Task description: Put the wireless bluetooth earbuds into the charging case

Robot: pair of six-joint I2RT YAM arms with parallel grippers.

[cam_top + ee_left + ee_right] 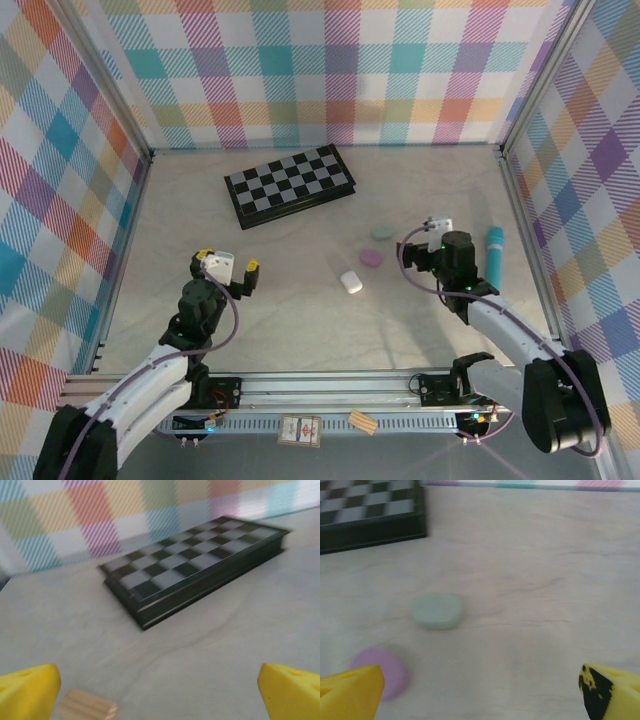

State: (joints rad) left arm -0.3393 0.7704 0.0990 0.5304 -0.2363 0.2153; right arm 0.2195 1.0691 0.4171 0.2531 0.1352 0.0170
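Three closed pebble-like cases lie right of centre on the table: a white case, a lilac case and a mint-green case. The earbuds are out of view. My right gripper hovers just right of the cases, open and holding nothing. In the right wrist view the mint case lies ahead to the left. The lilac case sits beside the left yellow fingertip, and the right gripper spans bare table. My left gripper is open at the near left, apart from the cases.
A folded chessboard lies at the back centre, also ahead of the left gripper as the chessboard. A small wooden block rests by the left fingertip. A teal cylinder lies at the right. Plaid walls enclose the table.
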